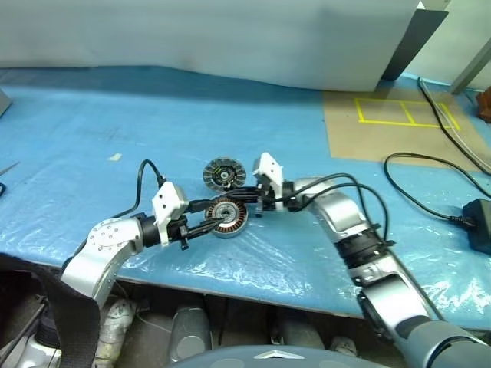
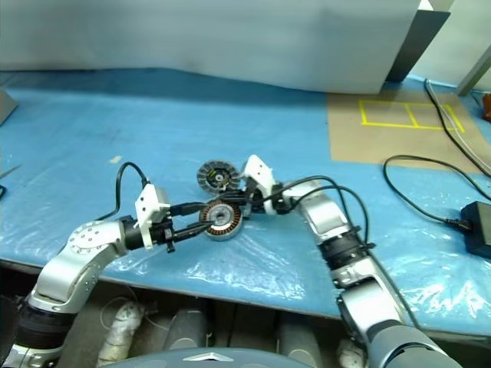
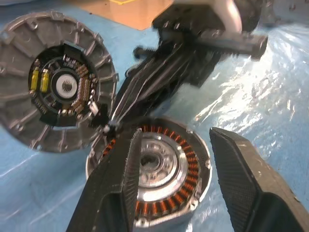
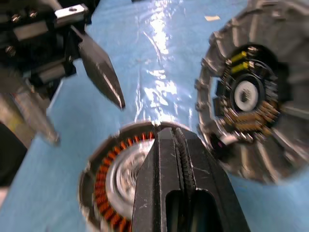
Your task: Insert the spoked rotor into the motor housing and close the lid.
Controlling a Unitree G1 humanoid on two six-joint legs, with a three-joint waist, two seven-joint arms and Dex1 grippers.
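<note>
You have one motor housing [image 1: 228, 217] mid-frame, one lid [image 1: 223, 174] just above it; left gripper [image 3: 193, 169] jaws apart around the housing, right gripper [image 4: 179, 145] jaws closed.

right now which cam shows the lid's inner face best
The left wrist view: the lid lies nearly whole, dark face up. The right wrist view crops it at the edge; both eye views show it small behind the motor housing.

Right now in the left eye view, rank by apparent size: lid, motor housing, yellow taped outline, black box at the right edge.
1. Yellow taped outline
2. Lid and motor housing: look alike, unranked
3. Black box: cut off by the frame, so unsure
</note>
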